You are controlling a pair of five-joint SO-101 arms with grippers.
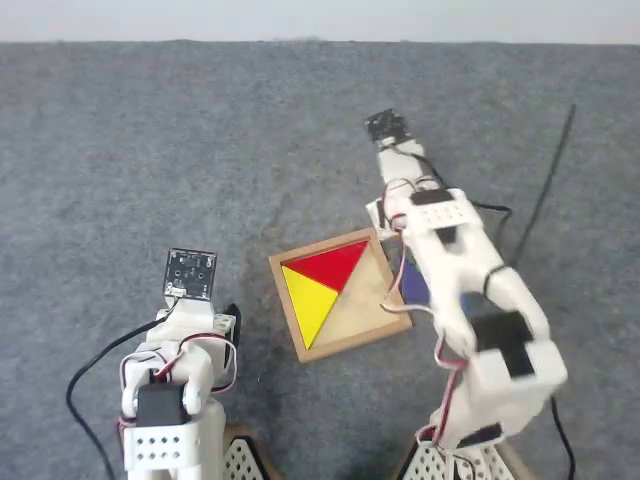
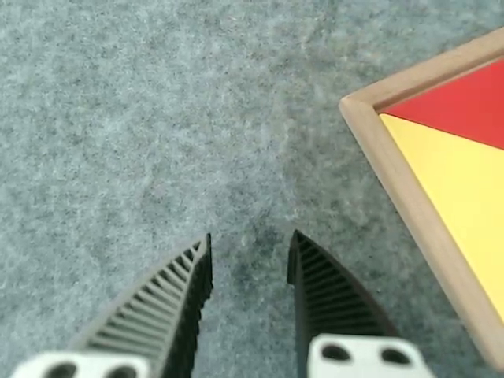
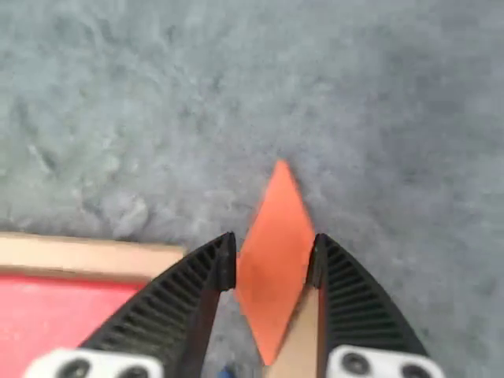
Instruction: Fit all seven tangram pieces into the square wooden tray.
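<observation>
Jaws parted and nothing between them, the left gripper (image 2: 248, 244) is held low over the grey felt mat (image 2: 118, 118), just beside the near corner of the square wooden tray (image 2: 409, 189), presumably so that the working side is left free. Inside the tray's pale raised rim, a yellow triangle (image 1: 308, 298) and a red triangle (image 1: 330, 263) are laid edge to edge, flat and smooth, while bare wood is left on the side toward the right arm. A blue piece (image 1: 412, 285) is glimpsed outside that rim, under the arm. Farther out, at the tray's far corner, the right gripper (image 3: 272, 242) is seen clenched on an orange parallelogram (image 3: 274, 276), ribbed black jaws pressed to its two long edges. The thin slab is thereby pinched level, one sharp tip pointing ahead over the fuzzy mat. Five pieces are judged still to be fitted.
</observation>
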